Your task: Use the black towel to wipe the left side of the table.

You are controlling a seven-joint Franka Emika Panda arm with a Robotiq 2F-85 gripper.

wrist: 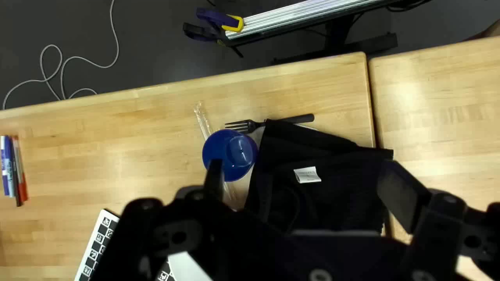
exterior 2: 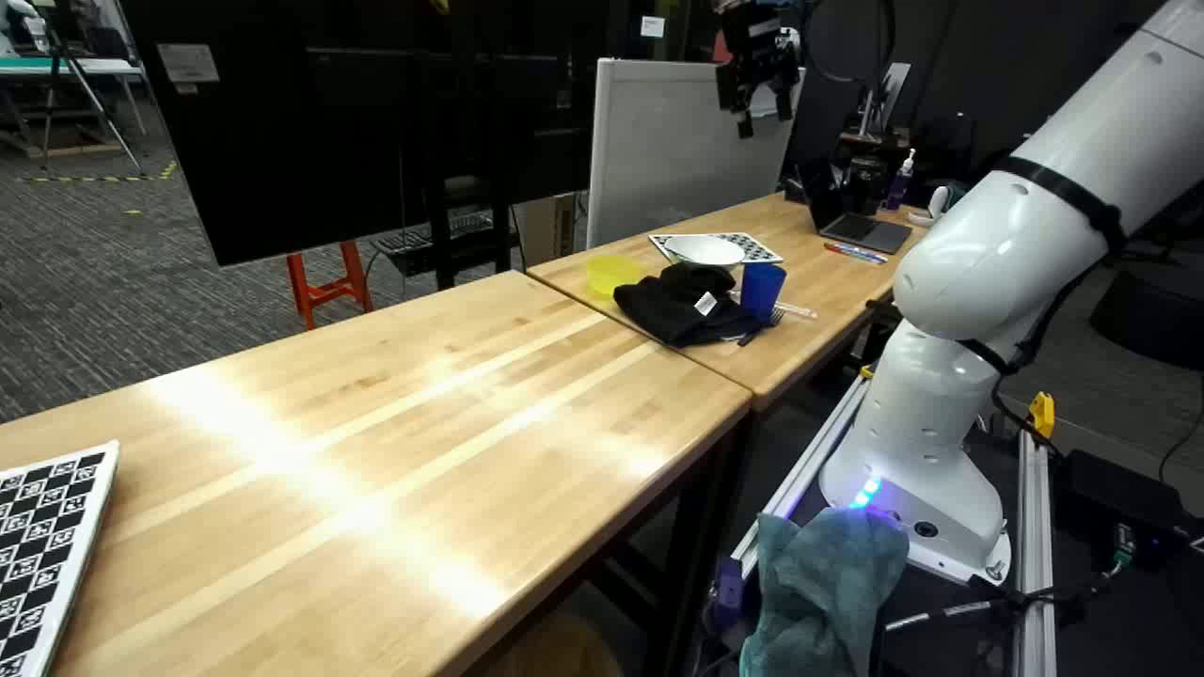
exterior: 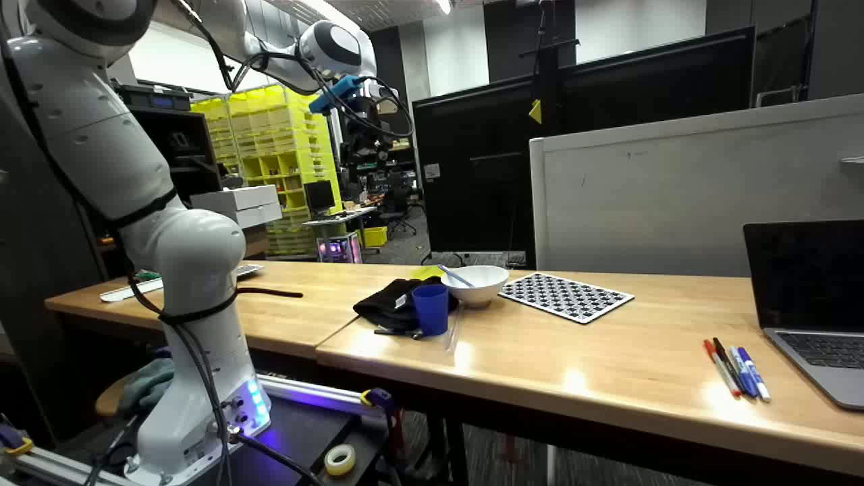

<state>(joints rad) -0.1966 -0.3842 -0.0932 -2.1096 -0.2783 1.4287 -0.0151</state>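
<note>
The tool (exterior 2: 764,113) hangs well above the worktop (wrist: 136,156), its jaws wide apart and holding nothing. The black towel (wrist: 336,195) lies on it, just beside the blue cup (wrist: 230,154). One jaw descending too near may tip this cup; pulling sideways could drag the fork (wrist: 254,125) along.

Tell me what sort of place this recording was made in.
Likely a robotics lab or workshop, judging by the white robot arm, the black-and-white checkered board and the tall yellow storage shelves in the background.
</note>
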